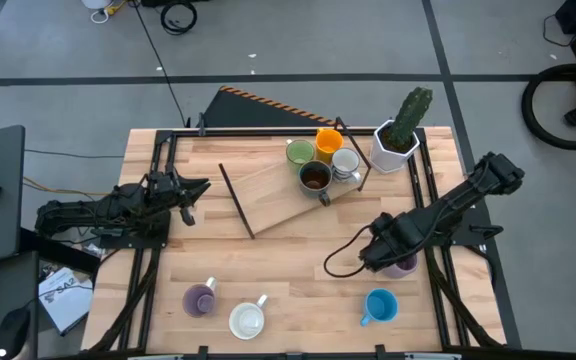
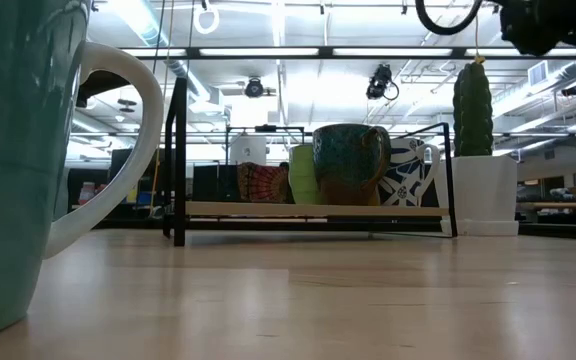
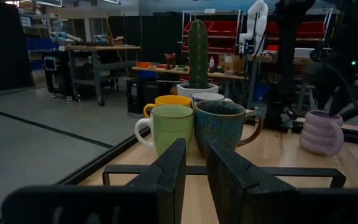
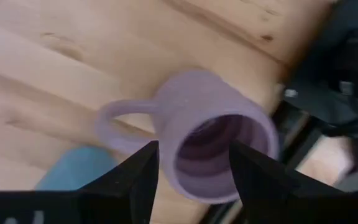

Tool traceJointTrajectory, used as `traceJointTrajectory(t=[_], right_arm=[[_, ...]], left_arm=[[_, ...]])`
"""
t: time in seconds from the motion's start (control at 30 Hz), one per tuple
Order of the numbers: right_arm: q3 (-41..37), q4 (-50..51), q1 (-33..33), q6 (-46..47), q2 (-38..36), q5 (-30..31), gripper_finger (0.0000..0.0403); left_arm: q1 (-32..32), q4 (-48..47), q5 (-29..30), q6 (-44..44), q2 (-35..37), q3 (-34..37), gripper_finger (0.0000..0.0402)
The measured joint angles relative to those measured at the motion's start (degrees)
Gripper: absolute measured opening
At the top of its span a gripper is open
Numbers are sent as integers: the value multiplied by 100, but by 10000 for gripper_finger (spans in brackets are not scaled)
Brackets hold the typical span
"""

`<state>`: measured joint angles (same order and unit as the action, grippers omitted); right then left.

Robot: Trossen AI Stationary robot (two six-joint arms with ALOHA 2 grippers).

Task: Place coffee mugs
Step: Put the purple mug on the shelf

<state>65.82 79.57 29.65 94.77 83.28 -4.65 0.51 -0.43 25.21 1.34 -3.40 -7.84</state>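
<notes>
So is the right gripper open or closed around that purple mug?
Open: the right gripper has its fingers spread over one side of the upright lilac mug's rim, not visibly pressing its wall.

Eight coffee mugs, one cactus pot, two arms.
Four mugs on the rack (image 1: 286,195): orange mug (image 1: 329,140), green mug (image 1: 300,153), brown mug (image 1: 315,177), white patterned mug (image 1: 346,163). Four off it: two lilac mugs (image 1: 200,299), white mug (image 1: 247,320), blue mug (image 1: 380,306). One cactus pot (image 1: 395,148).
</notes>
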Motion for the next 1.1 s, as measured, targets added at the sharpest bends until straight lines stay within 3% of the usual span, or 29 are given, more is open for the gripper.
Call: traceJointTrajectory(t=[0.3,0.47,0.8,1.1], right_arm=[[-871,-1066,-131,53,-322,-143,185],[-1122,-1325,-138,-276,-295,-113,151],[-1150,-2137,-310,-2020,-296,-39,36],[-495,-2521,-831,-3639,-271,668,34]], left_arm=[[0,1,0,79,0,0,68],[0,0,0,76,0,0,68],[0,2,0,66,0,0,68],[0,3,0,61,-1,0,68]])
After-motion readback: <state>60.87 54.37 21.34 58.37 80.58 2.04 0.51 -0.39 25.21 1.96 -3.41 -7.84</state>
